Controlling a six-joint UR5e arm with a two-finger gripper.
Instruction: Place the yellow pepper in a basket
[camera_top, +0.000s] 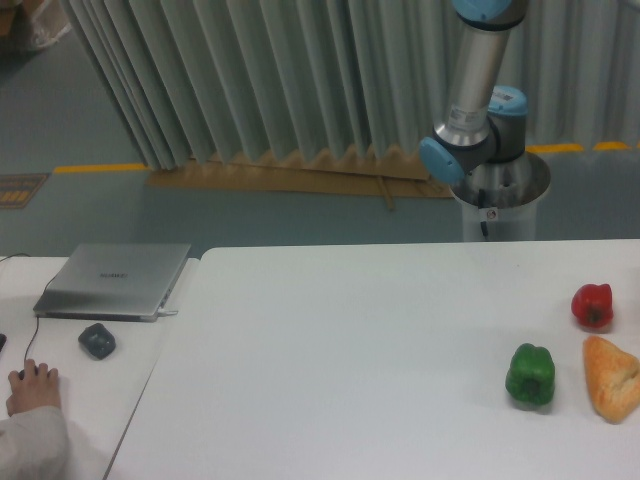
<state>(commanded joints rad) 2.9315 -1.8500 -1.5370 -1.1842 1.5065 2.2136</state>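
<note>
The yellow pepper is out of view, and so is the basket. Only the arm's base and lower links (474, 120) show, rising behind the table's far right edge and running out of the top of the frame. The gripper itself is outside the picture. On the white table (340, 340) a green bell pepper (530, 375) stands at the right, with a red bell pepper (592, 305) behind it.
A piece of bread (612, 377) lies at the right edge beside the green pepper. On a second table to the left are a closed laptop (113, 280), a dark small object (97, 340) and a person's hand (30, 388).
</note>
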